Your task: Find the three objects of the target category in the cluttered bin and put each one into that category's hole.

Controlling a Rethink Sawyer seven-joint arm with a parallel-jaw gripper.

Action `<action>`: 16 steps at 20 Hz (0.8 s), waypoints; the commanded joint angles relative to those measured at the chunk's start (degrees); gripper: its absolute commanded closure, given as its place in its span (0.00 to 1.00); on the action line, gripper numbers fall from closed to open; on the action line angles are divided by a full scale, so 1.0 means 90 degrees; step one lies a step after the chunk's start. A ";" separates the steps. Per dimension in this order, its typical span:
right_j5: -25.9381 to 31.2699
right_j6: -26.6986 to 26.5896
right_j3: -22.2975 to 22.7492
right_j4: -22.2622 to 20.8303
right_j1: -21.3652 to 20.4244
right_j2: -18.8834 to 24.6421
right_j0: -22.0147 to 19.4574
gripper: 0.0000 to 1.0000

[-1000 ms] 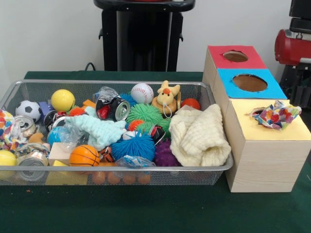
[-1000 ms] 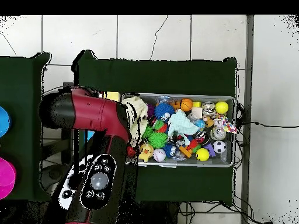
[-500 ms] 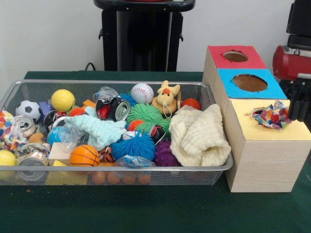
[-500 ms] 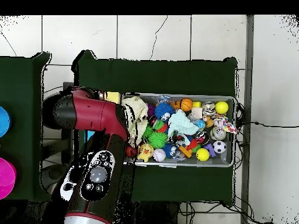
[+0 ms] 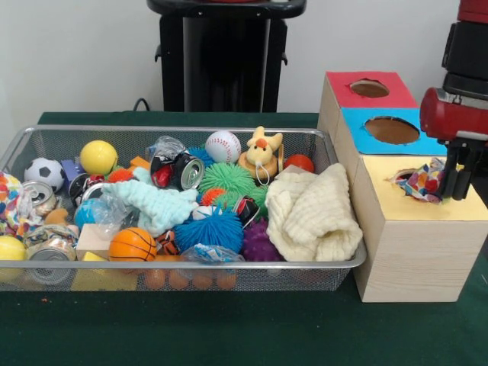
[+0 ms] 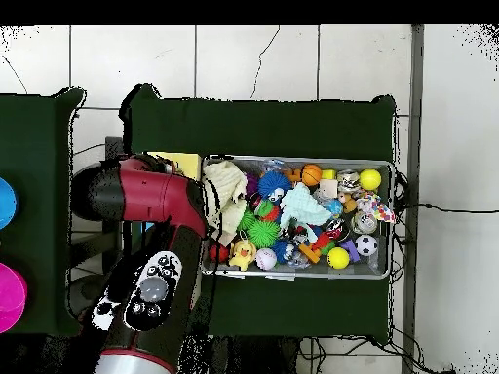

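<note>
The wire mesh bin (image 5: 183,130) is full of toys, balls and cans. One polka-dot cloth (image 5: 419,183) lies bunched on the yellow top of the wooden box (image 5: 412,244), over its hole, which is almost wholly hidden. My gripper (image 5: 455,191) hangs from the red arm (image 5: 457,114) at the right edge of that cloth, low over the yellow top. A second polka-dot cloth (image 5: 9,200) lies at the bin's left end; it also shows in the overhead view (image 6: 378,208). I see no third one. In the overhead view the arm (image 6: 156,205) hides the gripper.
A cream waffle cloth (image 5: 313,213) fills the bin's right end, next to the boxes. A mint fuzzy cloth (image 5: 156,204) lies mid-bin. The blue-topped box (image 5: 358,126) and the red-topped box (image 5: 339,88) stand behind the yellow one, holes open.
In the front view the arm has come in from the right edge and lowered, and the gripper now stands at the right edge of the polka-dot cloth on the yellow box.
</note>
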 commanded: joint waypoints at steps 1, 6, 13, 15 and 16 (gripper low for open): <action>0.1232 0.1321 -0.0021 -0.0226 0.0297 -0.0037 -0.0057 1.00; 0.1459 0.1148 -0.0164 -0.0301 0.0367 -0.0141 -0.0140 1.00; 0.1165 0.0999 -0.0058 -0.0290 0.0367 0.0033 -0.0257 1.00; 0.1005 0.0887 -0.0080 -0.0317 0.0379 0.0097 -0.0316 1.00; 0.0775 0.0827 0.0082 -0.0335 0.0329 0.0182 -0.0311 1.00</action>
